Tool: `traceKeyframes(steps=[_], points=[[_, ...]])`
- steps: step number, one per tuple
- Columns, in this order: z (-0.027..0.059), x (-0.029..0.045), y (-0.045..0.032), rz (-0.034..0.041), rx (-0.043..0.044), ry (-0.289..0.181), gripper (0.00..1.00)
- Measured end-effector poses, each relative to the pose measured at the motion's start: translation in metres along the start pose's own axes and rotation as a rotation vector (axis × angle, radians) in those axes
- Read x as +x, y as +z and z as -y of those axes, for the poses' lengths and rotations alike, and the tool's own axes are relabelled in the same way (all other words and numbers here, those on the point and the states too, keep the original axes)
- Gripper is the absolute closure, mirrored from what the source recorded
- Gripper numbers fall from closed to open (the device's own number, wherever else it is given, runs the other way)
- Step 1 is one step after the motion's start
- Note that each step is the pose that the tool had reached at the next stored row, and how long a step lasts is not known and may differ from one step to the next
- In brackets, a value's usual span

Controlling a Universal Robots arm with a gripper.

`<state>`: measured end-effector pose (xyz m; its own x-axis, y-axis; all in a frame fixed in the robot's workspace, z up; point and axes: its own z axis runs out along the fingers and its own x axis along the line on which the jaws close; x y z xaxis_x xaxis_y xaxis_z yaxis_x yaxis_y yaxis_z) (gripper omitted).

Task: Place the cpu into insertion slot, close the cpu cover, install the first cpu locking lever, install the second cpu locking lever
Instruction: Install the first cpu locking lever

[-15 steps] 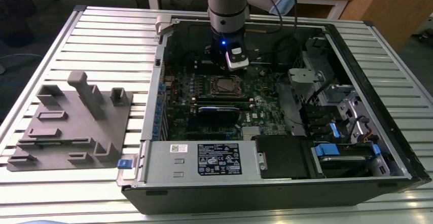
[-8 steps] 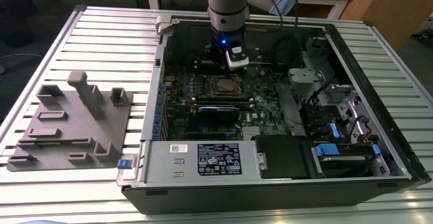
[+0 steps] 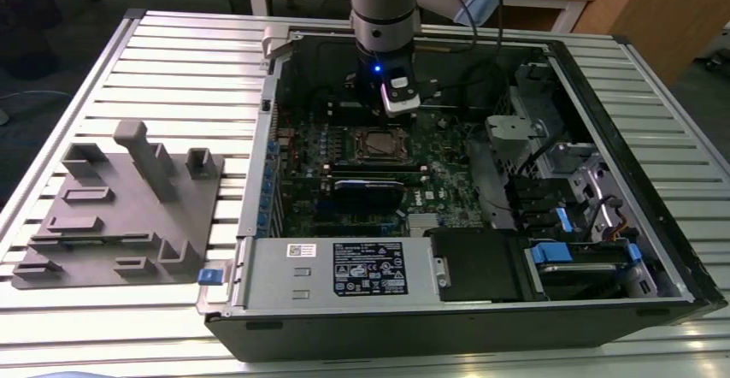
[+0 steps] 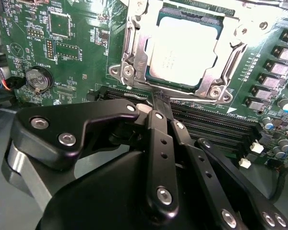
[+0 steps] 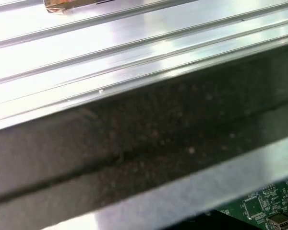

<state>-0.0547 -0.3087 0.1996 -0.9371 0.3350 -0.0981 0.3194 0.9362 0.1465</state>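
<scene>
In the second wrist view the cpu (image 4: 182,50) lies flat in the insertion slot (image 4: 209,88), pale metal top up. The cpu cover (image 4: 137,52) is down around it as a silvery frame. A thin wire locking lever (image 4: 197,99) runs along the socket edge nearest my gripper (image 4: 161,97). The black fingers are shut together, their tips at that lever and nothing held between them. In the exterior view my gripper (image 3: 394,113) hangs inside the open computer case, just behind the insertion slot (image 3: 374,144).
Long black memory slots (image 4: 216,127) lie between the gripper and the socket, and a coin battery (image 4: 38,79) sits on the green board. A grey fixture block (image 3: 126,215) stands on the slatted table (image 5: 110,38). The power supply (image 3: 342,267) and drive bays (image 3: 570,258) line the case front.
</scene>
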Motion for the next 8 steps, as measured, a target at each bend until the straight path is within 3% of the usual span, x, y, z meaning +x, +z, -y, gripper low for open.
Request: traceKeyframes(steps=[8], points=[[-0.0045, 0.0014, 0.0009, 0.0025, 0.0015, 0.016, 0.89]])
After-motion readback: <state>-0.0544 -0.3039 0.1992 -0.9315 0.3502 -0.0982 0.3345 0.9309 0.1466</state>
